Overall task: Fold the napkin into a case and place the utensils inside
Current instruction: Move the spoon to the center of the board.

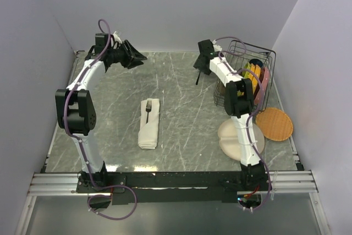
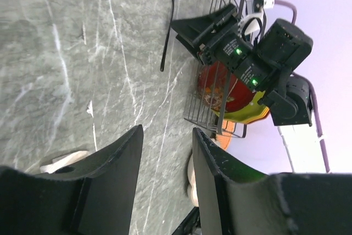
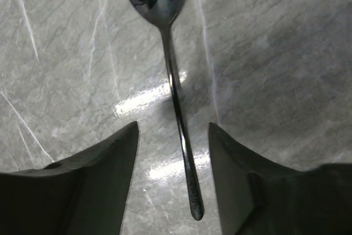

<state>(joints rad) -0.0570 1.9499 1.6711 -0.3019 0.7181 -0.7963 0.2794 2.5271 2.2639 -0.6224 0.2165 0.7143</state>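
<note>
Near the middle of the grey veined table (image 1: pixel 187 130), the case (image 1: pixel 149 130) lies as a narrow folded strip. The fork (image 1: pixel 148 111) shows dark on its far half; whether it is tucked in cannot be told. Beyond the case to its right, the spoon (image 3: pixel 175 97) lies flat on the table. Further right of the case, a wire basket (image 1: pixel 258 48) holds colourful plates (image 1: pixel 254 73) on edge, with a beige divided plate (image 1: pixel 227 133) and an orange disc (image 1: pixel 275 124) nearby. The right gripper (image 3: pixel 171 130) hangs over the spoon's handle, jaws apart on either side, not touching it. The left gripper (image 2: pixel 166 130) is raised beyond the case to its left, jaws apart and empty. Pale walls enclose the table.
</note>
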